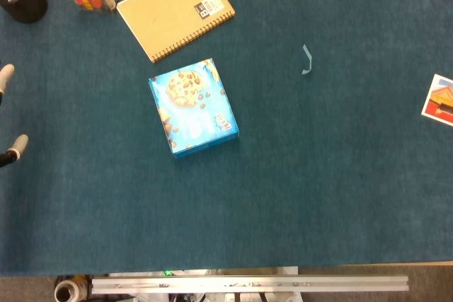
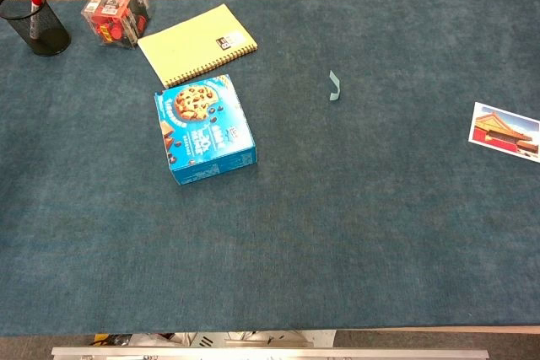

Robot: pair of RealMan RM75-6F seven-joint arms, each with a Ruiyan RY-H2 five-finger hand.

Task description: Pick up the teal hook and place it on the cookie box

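The hook (image 1: 306, 60) lies alone on the blue surface (image 1: 318, 189), right of centre and towards the far side, and nothing touches it. In the chest view it shows as a small pale teal curl (image 2: 335, 87) lying on bare cloth.

The box (image 1: 192, 108) sits well to the left of the hook, flat on the surface with its cookie picture facing up and its edges turned at an angle to the near edge of the surface. From the chest view (image 2: 203, 128) you can see its top is bare.

Your left hand (image 1: 8, 114) barely enters the head view at the far left edge: only two pale fingers (image 1: 19, 143) show, spread apart from each other, and you cannot tell from this whether they hold anything. The chest view does not show it. Your right hand appears in neither view.

Beyond the box lies a notebook (image 1: 175, 9), near it but not touching. At the far left corner stands a black mesh cup (image 2: 35, 23) with a red-capped pen (image 2: 35, 8) in it, and just beside that a clear case (image 2: 117, 13) of red pieces. A card (image 2: 504, 130) with a picture of a red building lies at the right edge, well apart from the hook.
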